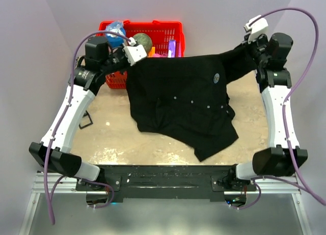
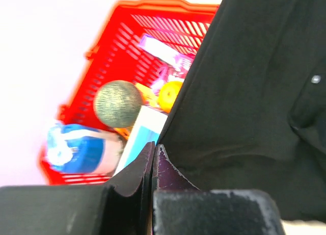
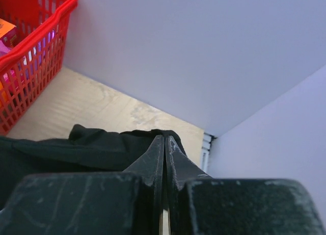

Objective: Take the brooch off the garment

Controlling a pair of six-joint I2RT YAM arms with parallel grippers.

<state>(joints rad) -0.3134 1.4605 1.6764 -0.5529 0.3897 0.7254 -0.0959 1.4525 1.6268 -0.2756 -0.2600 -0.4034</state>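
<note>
Pinched shut on the black collared shirt (image 1: 178, 102), left fingers (image 2: 133, 171) and right fingers (image 3: 153, 158) stretch it, exposing the round silvery brooch (image 1: 216, 77).

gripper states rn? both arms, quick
Left gripper: jaws closed, pinching the black shirt at its edge.
Right gripper: jaws closed, pinching the same shirt.

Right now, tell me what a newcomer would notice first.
A black shirt fills mid-table, pinched at its far corners by the left gripper and right gripper. A red basket sits far left; a silvery brooch glints on the shirt, toward the right arm.
</note>
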